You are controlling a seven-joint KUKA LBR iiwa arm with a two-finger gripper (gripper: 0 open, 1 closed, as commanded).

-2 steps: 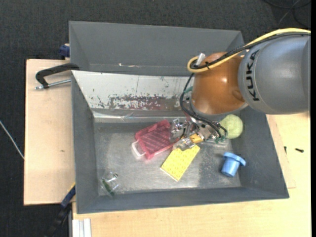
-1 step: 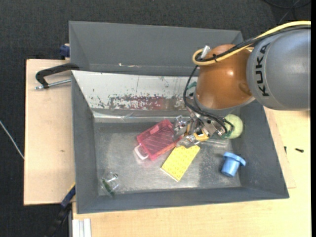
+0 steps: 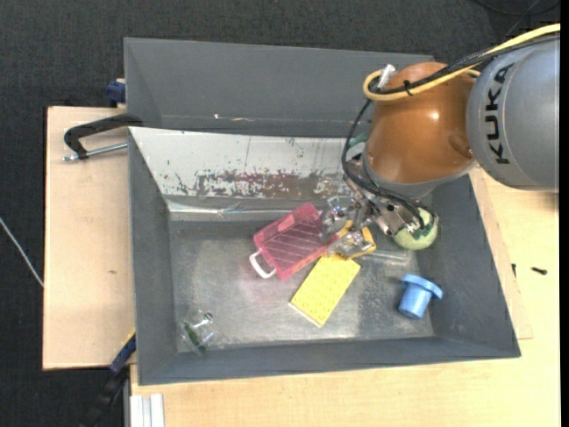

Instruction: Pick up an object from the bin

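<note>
Gripper (image 3: pixel 349 227) low, centre-right of grey metal bin (image 3: pixel 267 87), where pink ribbed plastic tray (image 3: pixel 286 244) meets yellow studded flat plate (image 3: pixel 324 290); how far open, cannot tell. Risk: catching both edges, one slips; green-white ball (image 3: pixel 418 229) just beside may get nudged

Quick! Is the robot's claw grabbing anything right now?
Gripper: cannot be told. It sits above the pink flat thing and the yellow pad.

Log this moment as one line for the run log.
stage: pincer low in bin | nearest: pink flat piece, yellow flat block | nearby: green-white ball, blue cap | held: unclear
</note>
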